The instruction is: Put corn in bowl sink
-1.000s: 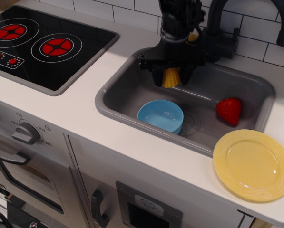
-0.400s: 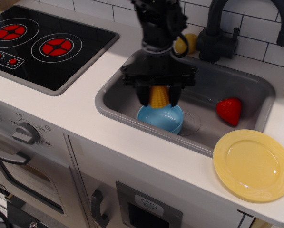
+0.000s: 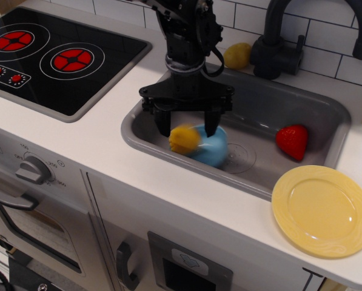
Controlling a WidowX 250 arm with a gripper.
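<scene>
The grey sink [image 3: 302, 103] is set in the white counter, with a black tap at its back. My gripper [image 3: 187, 128] hangs over the sink's left part, jaws spread wide. The yellow corn [image 3: 184, 139] is blurred just below and between the fingertips, loose from them, at the left rim of the light-blue bowl [image 3: 212, 147]. The bowl looks blurred and tipped to one side on the sink floor. I cannot tell whether the corn rests in the bowl or against it.
A red strawberry toy [image 3: 291, 141] lies at the sink's right side. A smooth yellow lemon-like toy [image 3: 237, 55] sits on the counter by the tap [image 3: 271, 42]. A flat yellow plate [image 3: 323, 210] is at the front right. The black stove [image 3: 53, 57] is on the left.
The gripper carried the corn from the back of the sink forward and left over the bowl, then opened. The corn has dropped free and the bowl has shifted.
</scene>
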